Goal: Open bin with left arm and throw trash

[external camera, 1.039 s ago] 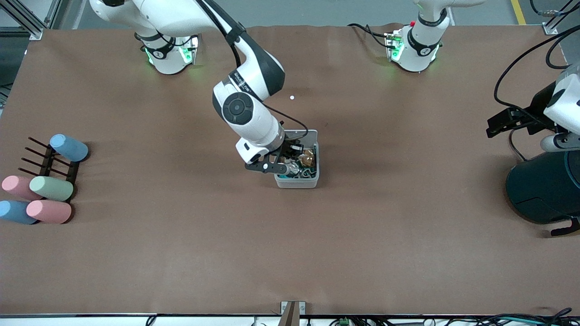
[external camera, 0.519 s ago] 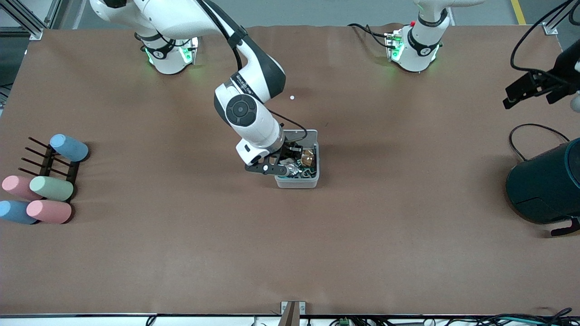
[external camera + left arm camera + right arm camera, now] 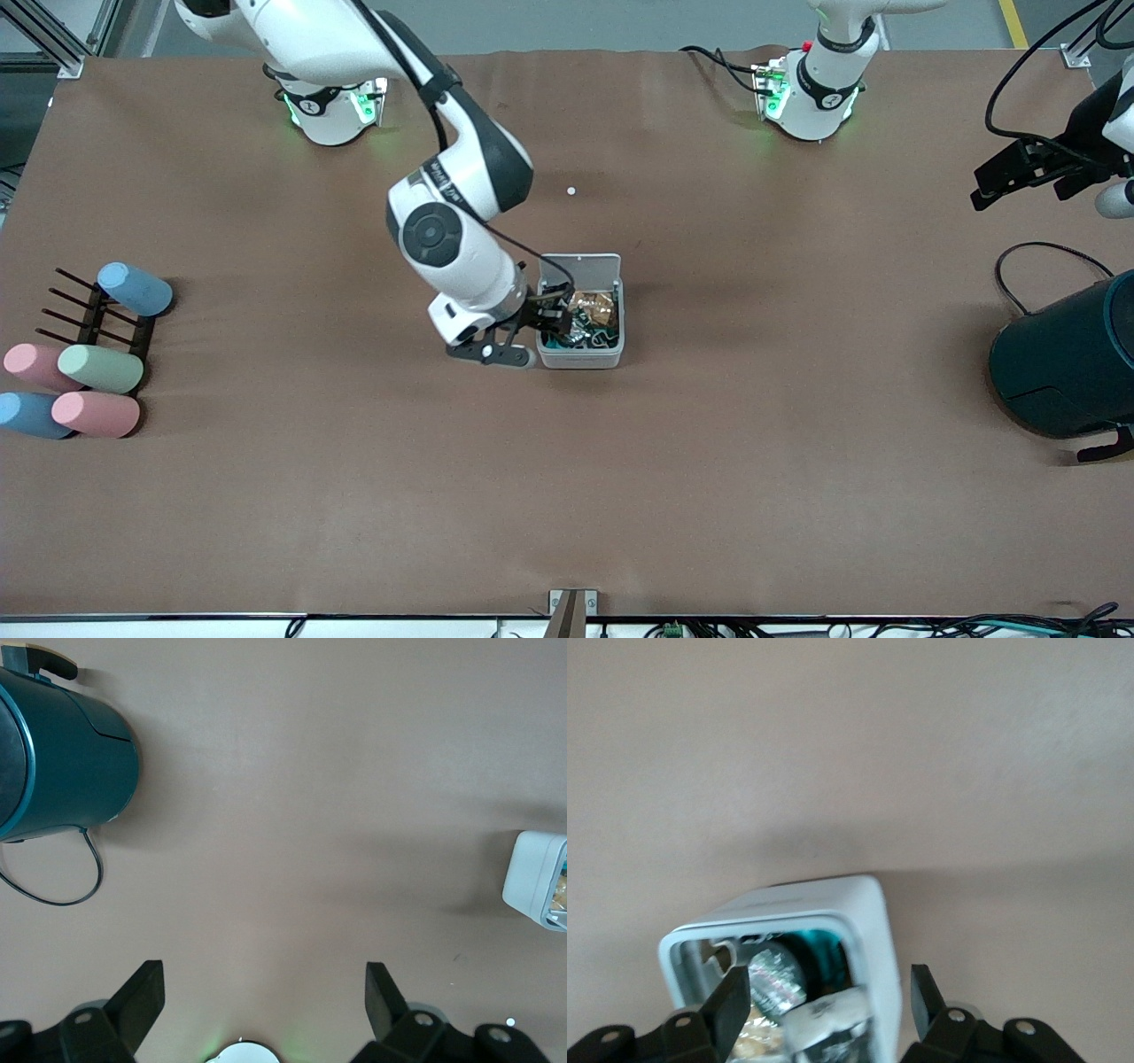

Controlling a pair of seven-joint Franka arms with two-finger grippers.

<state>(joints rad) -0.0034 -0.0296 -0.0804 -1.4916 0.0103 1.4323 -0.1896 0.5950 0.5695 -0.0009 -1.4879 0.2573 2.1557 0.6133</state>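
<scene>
Now | right claw (image 3: 551, 321) spread empty, shifted to bin (image 3: 581, 354) edge since earlier | left claw (image 3: 266, 1001) wide, upper right | trash (image 3: 592, 317) inside

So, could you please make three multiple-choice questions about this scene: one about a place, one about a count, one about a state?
1. Where is the right pincer?
A. over the rack
B. at the bin, above its rim toward the right arm's end
C. over the teal cylinder

2. How many pastel cylinders lie by the rack?
A. three
B. five
C. seven

3. How is the bin's top?
A. open
B. shut
C. lying off on the table

Answers:
1. B, the front view shows its fingers at the bin's edge and the right wrist view shows the bin just below them.
2. B, two blue, two pink and one green show in the front view.
3. A, the trash inside shows.

The left pincer waits, open, near the teal cylinder.
</scene>
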